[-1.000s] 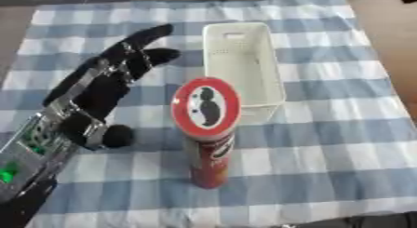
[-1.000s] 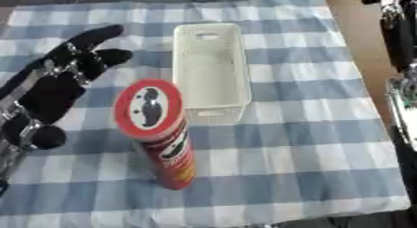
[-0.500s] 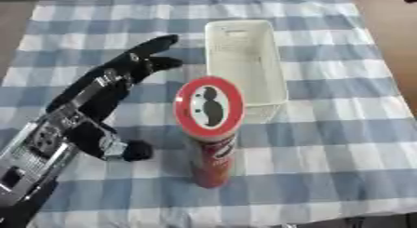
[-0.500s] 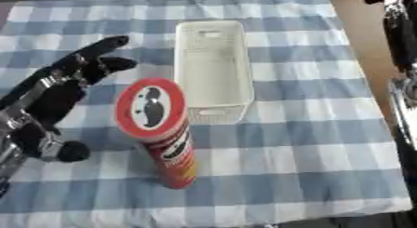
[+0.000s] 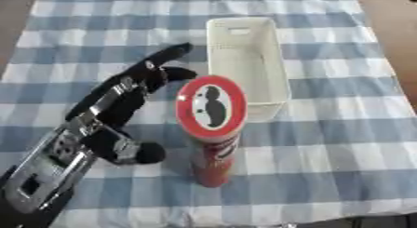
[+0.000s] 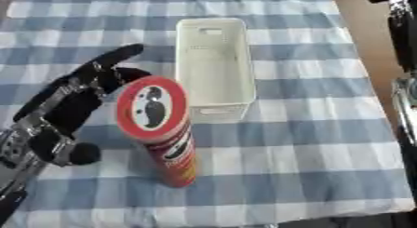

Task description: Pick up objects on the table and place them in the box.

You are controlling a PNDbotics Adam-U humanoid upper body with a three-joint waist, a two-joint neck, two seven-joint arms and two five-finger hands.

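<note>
While the checked cloth on the counter (image 5: 342, 129) carries everything, the white box (image 5: 244, 59) lies empty at far centre. Just near of it stands the red crisp can (image 5: 213, 143), upright, its lid tilted toward the camera. The left hand (image 5: 122, 106) lies to the can's left, fingers straight and spread, thumb well above the can's base, holding nothing. A good grasp would wrap the can's mid-body from the left, squarely, since a tall can tips readily.
</note>
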